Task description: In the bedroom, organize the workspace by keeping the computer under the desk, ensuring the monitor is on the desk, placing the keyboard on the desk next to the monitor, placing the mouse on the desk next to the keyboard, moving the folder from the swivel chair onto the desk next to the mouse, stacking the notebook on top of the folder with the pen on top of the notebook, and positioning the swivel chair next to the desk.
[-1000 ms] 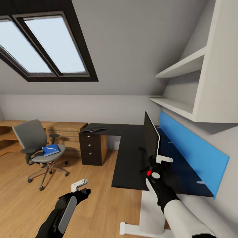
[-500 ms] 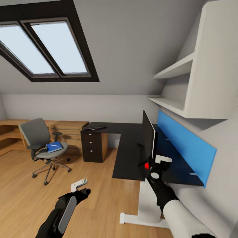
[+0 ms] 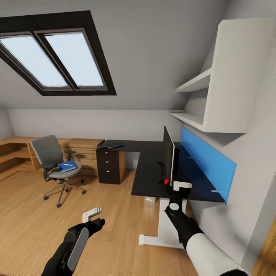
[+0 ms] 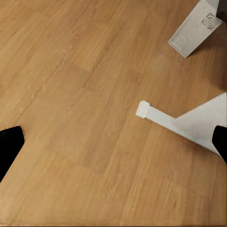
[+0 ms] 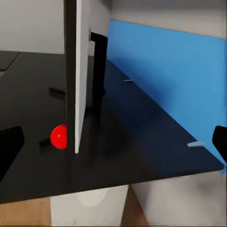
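Open wood floor [image 3: 115, 214] lies left of the desk [image 3: 149, 172]. The monitor [image 3: 168, 155] stands edge-on there; the folder [image 3: 67, 166] sits on the swivel chair [image 3: 57, 163]. Left gripper [image 3: 94, 215] and right gripper [image 3: 180, 188] both spread apart, empty.

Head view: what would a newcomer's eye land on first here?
Probably the bright blue panel along the wall behind the black desk, with the monitor standing edge-on before it. Next, the grey swivel chair on the wooden floor, carrying the blue folder on its seat.
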Controlling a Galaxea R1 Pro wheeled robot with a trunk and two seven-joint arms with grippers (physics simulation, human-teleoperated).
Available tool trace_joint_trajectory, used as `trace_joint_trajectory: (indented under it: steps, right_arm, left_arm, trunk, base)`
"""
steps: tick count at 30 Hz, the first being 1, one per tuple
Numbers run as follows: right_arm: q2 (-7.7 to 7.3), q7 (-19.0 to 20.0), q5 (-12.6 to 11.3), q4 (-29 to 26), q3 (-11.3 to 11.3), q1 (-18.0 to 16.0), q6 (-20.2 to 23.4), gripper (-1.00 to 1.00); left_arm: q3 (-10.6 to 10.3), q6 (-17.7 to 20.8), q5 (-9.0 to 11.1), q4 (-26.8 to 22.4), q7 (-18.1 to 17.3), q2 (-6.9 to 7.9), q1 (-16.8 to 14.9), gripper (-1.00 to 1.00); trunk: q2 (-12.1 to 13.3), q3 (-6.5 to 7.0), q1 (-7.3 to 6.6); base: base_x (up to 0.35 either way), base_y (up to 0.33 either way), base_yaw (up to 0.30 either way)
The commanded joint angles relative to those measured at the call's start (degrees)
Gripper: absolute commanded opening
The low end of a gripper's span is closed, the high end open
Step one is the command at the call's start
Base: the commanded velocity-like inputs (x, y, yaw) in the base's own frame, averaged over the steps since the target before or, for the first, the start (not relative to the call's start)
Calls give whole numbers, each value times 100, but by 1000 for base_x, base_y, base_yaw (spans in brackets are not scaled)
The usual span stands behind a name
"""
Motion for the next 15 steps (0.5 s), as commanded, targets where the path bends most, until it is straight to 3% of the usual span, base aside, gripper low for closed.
trace_joint_trajectory:
  steps: [1, 7, 15]
  right_arm:
    - [1, -27, 23, 7, 13, -6, 1, 100]
    - [2, -21, 27, 7, 14, -6, 1, 100]
    - [-6, -42, 34, 2, 6, 16, -40, 100]
  left_arm:
    - [7, 19, 60, -8, 44, -4, -4, 100]
    - [6, 15, 58, -8, 44, -4, -4, 100]
    - [8, 14, 51, -8, 43, -4, -4, 100]
  trunk:
    - [-7, -9, -3]
    - [-7, -9, -3]
    - [-7, -9, -3]
  base:
    - [-336, 0, 0]
    - [-262, 0, 0]
    - [-27, 0, 0]
